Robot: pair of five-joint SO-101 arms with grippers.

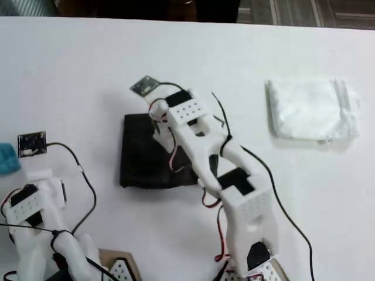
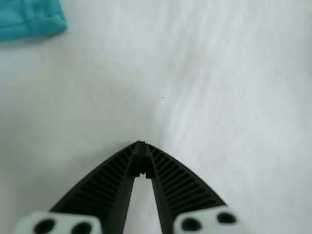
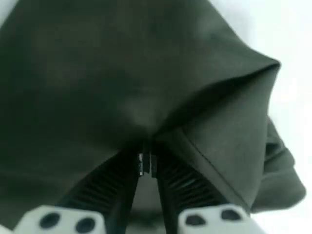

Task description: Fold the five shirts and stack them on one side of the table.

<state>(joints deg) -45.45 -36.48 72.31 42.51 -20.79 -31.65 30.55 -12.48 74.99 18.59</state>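
A: Where does the black shirt (image 1: 139, 159) lie?
B: Mid-tabletop (image 1: 76, 64), under the right tool (image 3: 145, 164), whose jaws are pinched together on a raised fold of its cloth.
A: And the stack?
B: The folded white shirt (image 1: 310, 110) sits well apart, on the right arm's side, so that arm looks better placed to carry. The left tool (image 2: 140, 163) is closed on nothing, near a teal shirt (image 2: 29, 20).

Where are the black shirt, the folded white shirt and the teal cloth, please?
black shirt (image 1: 139, 153), high view, bare left half
white shirt (image 1: 309, 109), high view, its middle
teal cloth (image 2: 30, 17), left wrist view, near its hem
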